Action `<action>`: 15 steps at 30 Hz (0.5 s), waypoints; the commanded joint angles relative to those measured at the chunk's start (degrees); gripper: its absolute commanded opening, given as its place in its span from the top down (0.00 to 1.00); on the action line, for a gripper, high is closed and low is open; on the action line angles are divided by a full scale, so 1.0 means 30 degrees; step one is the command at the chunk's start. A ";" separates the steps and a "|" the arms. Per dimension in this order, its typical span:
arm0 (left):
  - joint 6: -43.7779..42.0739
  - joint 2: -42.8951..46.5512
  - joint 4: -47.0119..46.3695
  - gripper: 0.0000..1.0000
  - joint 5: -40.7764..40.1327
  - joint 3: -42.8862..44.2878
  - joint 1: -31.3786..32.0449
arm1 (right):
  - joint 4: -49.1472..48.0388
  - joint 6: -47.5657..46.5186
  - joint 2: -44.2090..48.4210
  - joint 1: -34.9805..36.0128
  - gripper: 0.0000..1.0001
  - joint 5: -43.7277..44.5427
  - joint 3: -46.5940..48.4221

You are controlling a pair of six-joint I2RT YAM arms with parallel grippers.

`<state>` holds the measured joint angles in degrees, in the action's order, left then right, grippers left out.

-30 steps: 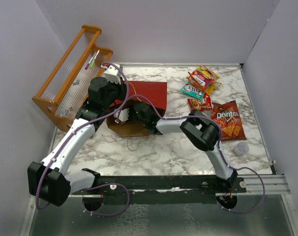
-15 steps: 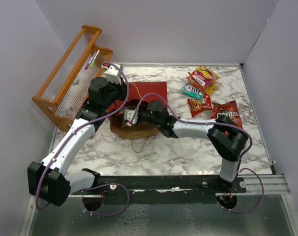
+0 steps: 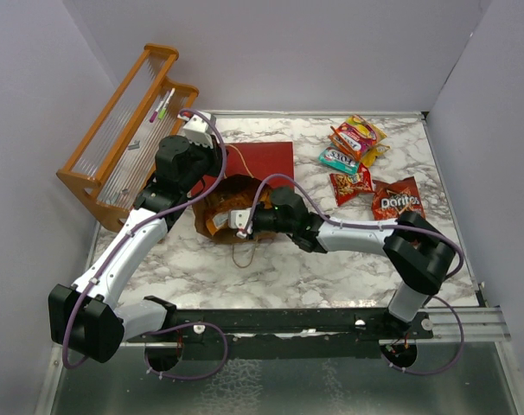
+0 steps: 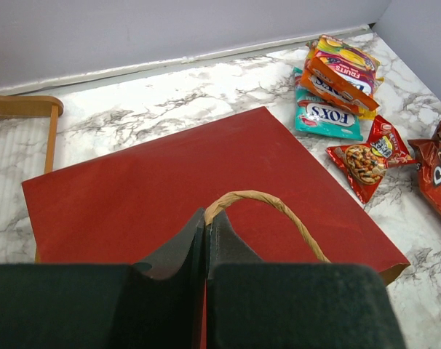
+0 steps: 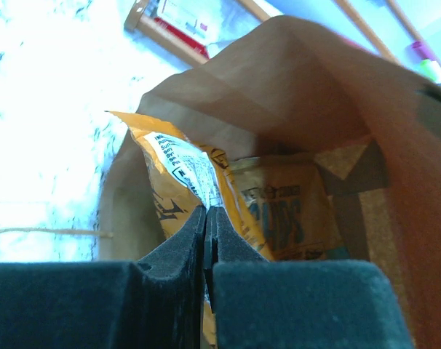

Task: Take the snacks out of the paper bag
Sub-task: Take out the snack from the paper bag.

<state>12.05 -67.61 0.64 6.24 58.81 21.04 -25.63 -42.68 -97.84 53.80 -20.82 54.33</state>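
Note:
The paper bag lies on its side, red outside, brown inside, mouth toward the arms. My left gripper is shut on its looped handle. My right gripper is at the bag's mouth, shut on an orange-yellow packet. A tan-gold bag lies deeper inside. Out on the table at the right lie the red Doritos bag, a teal packet, red-yellow packets and a small red packet. The small tube is hidden.
An orange wooden slatted rack stands at the far left with pink and green markers on it. The bag's second handle trails on the marble in front of the mouth. Grey walls close in the table.

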 commanded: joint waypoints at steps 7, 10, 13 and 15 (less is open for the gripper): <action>0.0127 0.0360 -0.0611 1.00 0.0379 0.0146 -0.0126 | 0.2343 -0.3945 -0.2164 0.0259 0.67 0.1614 0.1173; 0.0113 0.0360 -0.0596 1.00 0.0381 0.0144 -0.0131 | 0.1960 -0.4359 -0.2774 0.0274 0.58 0.2140 0.1197; 0.0166 0.0368 -0.0596 1.00 0.0381 0.0153 -0.0113 | 0.1394 -0.4788 -0.3467 0.0368 0.52 0.3027 0.1342; 0.0157 0.0332 -0.0594 1.00 0.0416 0.0145 -0.0133 | 0.0857 -0.5254 -0.3834 0.0455 0.45 0.3584 0.1345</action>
<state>12.10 -67.61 0.54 6.42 58.81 20.99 -19.59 -54.63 -107.04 54.57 -15.51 56.77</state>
